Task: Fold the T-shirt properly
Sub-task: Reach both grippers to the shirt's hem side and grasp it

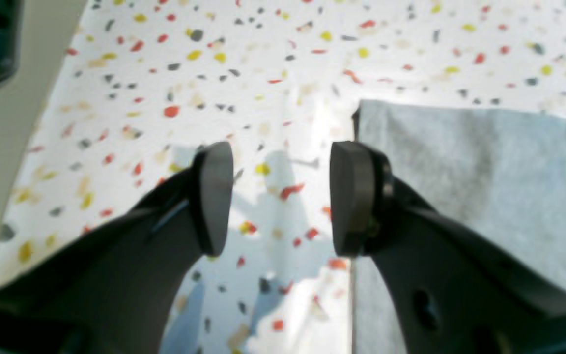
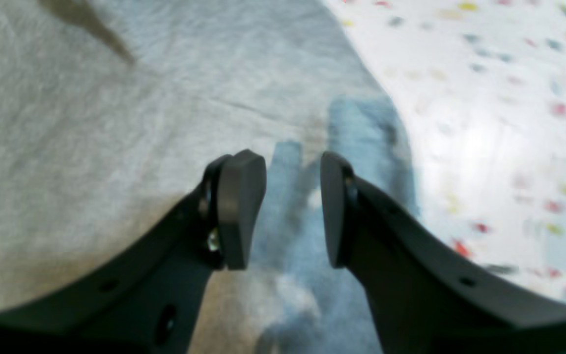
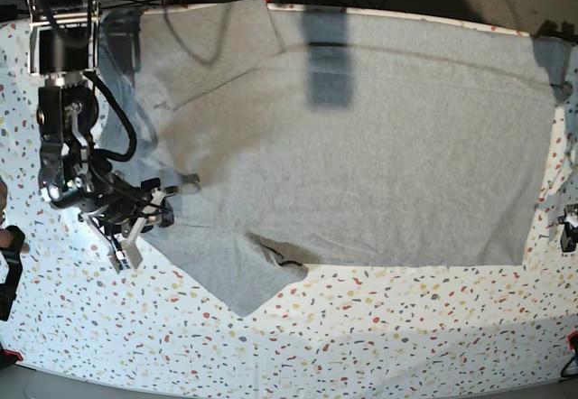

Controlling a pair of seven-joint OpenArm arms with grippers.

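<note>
Base view: the T-shirt (image 3: 361, 137) lies spread flat, plain grey side up, over most of the counter (image 3: 361, 345); its far edge runs along the counter's back edge and its near side edge sits well short of the front edge
Sleeves: one sleeve (image 3: 239, 277) points toward the front of the counter with a small crease at its root; the other (image 3: 203, 51) lies at the back, folded over the body of the shirt
My right hand: it (image 3: 149, 214) sits at that view's left, by the shirt's neck end between the two sleeves; whether it touches the cloth I cannot tell
Right wrist view: my right hand (image 2: 293, 209) has its jaws parted with nothing between them; grey cloth (image 2: 116, 123) fills the space below and to one side, and the speckled counter (image 2: 484, 123) shows on the other side, the shirt's edge running just past one fingertip
Left wrist view: my left hand (image 1: 281, 196) stands partly open and empty above bare speckled counter (image 1: 189, 73); a straight edge and corner of the shirt (image 1: 484, 172) lie just beside one fingertip (image 1: 349, 206), under that finger's arm
Left hand in base view: only a dark bit shows at the right border, too little to read
Cloth: mostly smooth, with faint wrinkles and shadows across the upper part
</note>
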